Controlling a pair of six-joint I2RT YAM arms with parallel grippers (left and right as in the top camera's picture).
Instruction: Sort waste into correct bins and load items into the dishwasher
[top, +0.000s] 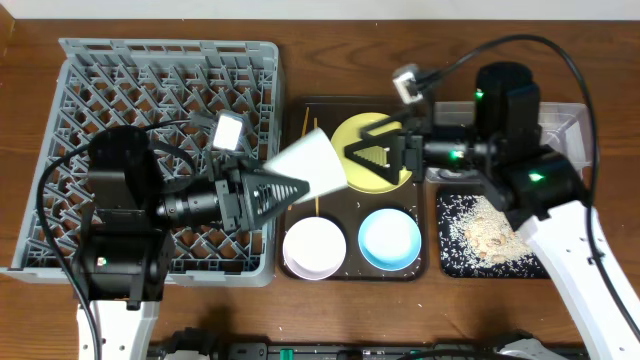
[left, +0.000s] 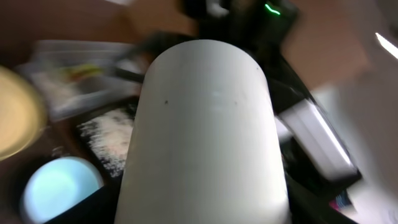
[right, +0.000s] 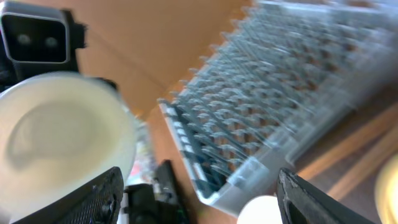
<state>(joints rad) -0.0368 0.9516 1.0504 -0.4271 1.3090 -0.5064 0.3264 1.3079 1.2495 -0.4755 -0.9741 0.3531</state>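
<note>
Rack (top: 130, 90): fills the surface's left half; its pegged grid is bare apart from the left arm above it, so there is open room towards the far-left corner.
Brown tray (top: 345, 270): centre, holding plate (top: 385, 180), blue bowl (top: 389, 239) and white bowl (top: 315, 247).
Black tray (top: 450, 250): near-right, crumbed; tub (top: 570, 120) behind it.
Cup (top: 310, 163): held on its side above the brown tray's left part, mouth towards the right gripper (top: 375, 153).
Left gripper (top: 275, 188): jaws clamp the cup's base end.
Right gripper: jaws spread, empty, just beside the cup's mouth.
Doing it well: swing the cup left over the rack, turn the mouth down, lower between pegs, then release.
Edges: clear the rack's raised right wall; the right arm is close, so ease away first.
</note>
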